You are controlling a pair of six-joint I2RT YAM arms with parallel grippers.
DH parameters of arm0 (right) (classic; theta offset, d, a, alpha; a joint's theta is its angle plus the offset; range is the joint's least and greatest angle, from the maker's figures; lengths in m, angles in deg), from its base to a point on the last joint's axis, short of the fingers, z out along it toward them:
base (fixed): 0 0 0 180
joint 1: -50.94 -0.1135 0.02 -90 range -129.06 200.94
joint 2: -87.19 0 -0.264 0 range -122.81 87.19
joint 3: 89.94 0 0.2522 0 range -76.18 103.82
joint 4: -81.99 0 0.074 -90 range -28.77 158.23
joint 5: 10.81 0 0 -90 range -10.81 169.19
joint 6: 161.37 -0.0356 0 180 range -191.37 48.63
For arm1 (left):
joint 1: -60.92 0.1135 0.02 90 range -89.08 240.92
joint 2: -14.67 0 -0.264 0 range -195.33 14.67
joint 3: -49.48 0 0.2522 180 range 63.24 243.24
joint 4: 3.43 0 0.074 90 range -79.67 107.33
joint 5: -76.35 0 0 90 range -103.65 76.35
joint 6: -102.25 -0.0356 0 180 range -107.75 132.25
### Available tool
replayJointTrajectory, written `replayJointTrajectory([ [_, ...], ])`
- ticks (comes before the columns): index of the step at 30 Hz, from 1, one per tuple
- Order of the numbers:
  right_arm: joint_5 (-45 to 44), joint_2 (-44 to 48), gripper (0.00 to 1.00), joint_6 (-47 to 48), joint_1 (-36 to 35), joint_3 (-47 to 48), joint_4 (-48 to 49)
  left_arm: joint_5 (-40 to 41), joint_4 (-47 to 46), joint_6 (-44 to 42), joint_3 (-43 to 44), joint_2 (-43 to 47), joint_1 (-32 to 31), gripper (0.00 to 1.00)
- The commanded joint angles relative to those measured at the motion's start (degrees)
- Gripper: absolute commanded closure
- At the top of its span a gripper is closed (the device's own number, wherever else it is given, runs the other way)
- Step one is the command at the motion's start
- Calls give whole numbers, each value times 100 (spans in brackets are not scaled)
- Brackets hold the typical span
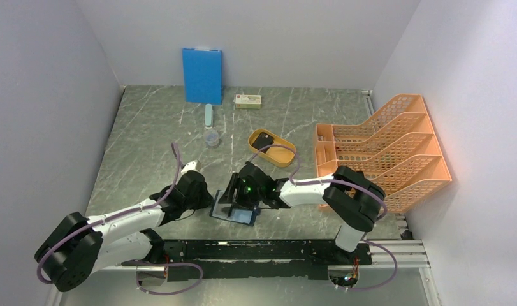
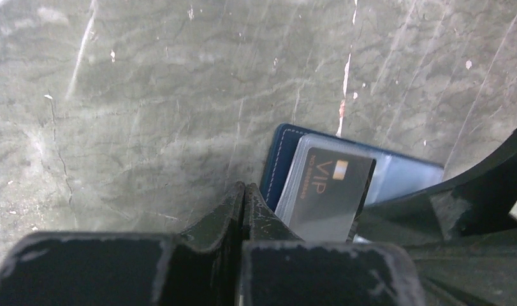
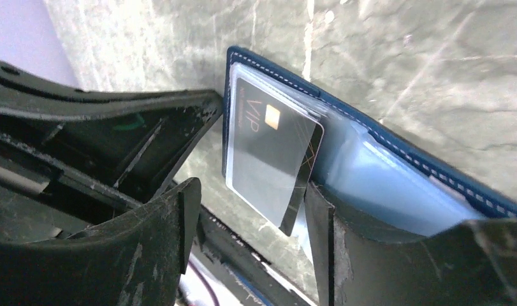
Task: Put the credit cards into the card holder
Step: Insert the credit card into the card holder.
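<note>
1. The card holder (image 1: 233, 213) is lying open on the table (image 1: 147, 140) near its front edge, between the two grippers, with its navy cover and white stitching framing a lighter blue inside.
2. A black card (image 3: 268, 153) is sticking partway out of the holder's clear sleeve. It is showing "VIP" in gold letters beside a small gold square. A line of finer print next to that is too small to read.
3. The left gripper (image 2: 244, 191) is resting just beside the holder's navy edge with its jaws pressed together, pinching nothing.
4. The right gripper (image 3: 252, 197) is hanging over the card with its jaws spread, one finger on either side of the card's free end.
5. At the back, a small box (image 1: 248, 101) is showing a red label that cannot be read, and it is sitting near a bright blue board (image 1: 202, 75).
</note>
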Motion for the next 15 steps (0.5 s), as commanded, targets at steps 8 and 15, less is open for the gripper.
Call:
replayJointTrajectory([
  [8, -853, 622, 31, 1009, 12, 319, -1628, -45, 884, 60, -4, 48, -62, 95],
  [15, -992, 1397, 29, 1721, -314, 275, -2078, 43, 1084, 36, 79, 242, -30, 95],
])
